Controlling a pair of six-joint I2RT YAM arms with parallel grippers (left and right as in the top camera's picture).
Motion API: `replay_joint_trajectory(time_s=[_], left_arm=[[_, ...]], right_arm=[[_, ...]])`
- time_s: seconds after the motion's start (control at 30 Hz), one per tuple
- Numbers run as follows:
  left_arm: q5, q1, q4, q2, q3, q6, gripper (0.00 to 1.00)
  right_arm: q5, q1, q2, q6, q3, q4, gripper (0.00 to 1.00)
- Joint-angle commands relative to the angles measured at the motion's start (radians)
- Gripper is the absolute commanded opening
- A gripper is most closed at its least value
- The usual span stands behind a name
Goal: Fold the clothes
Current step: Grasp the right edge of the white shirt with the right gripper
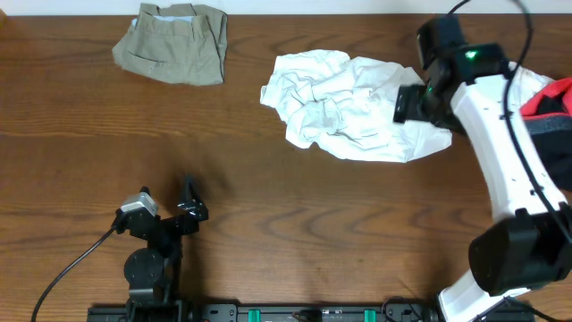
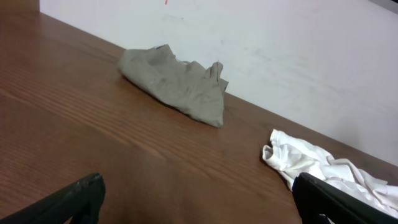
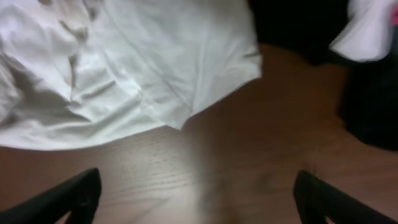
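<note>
A crumpled white garment (image 1: pixel 344 105) lies at the back right of the table; it also shows in the left wrist view (image 2: pixel 329 171) and the right wrist view (image 3: pixel 124 68). A folded khaki garment (image 1: pixel 174 42) lies at the back left, and shows in the left wrist view (image 2: pixel 177 84). My right gripper (image 1: pixel 409 105) hovers at the white garment's right edge, open and empty, with bare wood between its fingers (image 3: pixel 196 202). My left gripper (image 1: pixel 189 199) is raised at the front left, open and empty (image 2: pixel 199 202), far from both garments.
A pile of red and dark clothes (image 1: pixel 550 107) sits at the far right edge, behind the right arm. A white wall (image 2: pixel 280 56) stands behind the table's far edge. A black cable (image 1: pixel 63 273) runs off the front left.
</note>
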Motion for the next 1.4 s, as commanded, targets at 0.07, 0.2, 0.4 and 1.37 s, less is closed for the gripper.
replay_joint_trajectory(time_s=[0.07, 0.2, 0.4, 1.37], left_arm=[[-0.026, 0.0, -0.023, -0.006, -0.028, 0.018, 0.98], [-0.026, 0.0, -0.023, -0.006, -0.028, 0.018, 0.98], [-0.026, 0.0, -0.023, -0.006, -0.028, 0.018, 0.98], [-0.026, 0.0, -0.023, -0.006, -0.028, 0.017, 0.98]], right_arm=[[-0.043, 0.008, 0.018, -0.083, -0.183, 0.135, 0.78], [-0.044, 0.008, 0.018, -0.103, -0.286, 0.259, 0.7], [-0.051, 0.008, 0.018, -0.115, -0.416, 0.417, 0.7], [-0.04, -0.007, 0.021, -0.109, -0.559, 0.684, 0.56]])
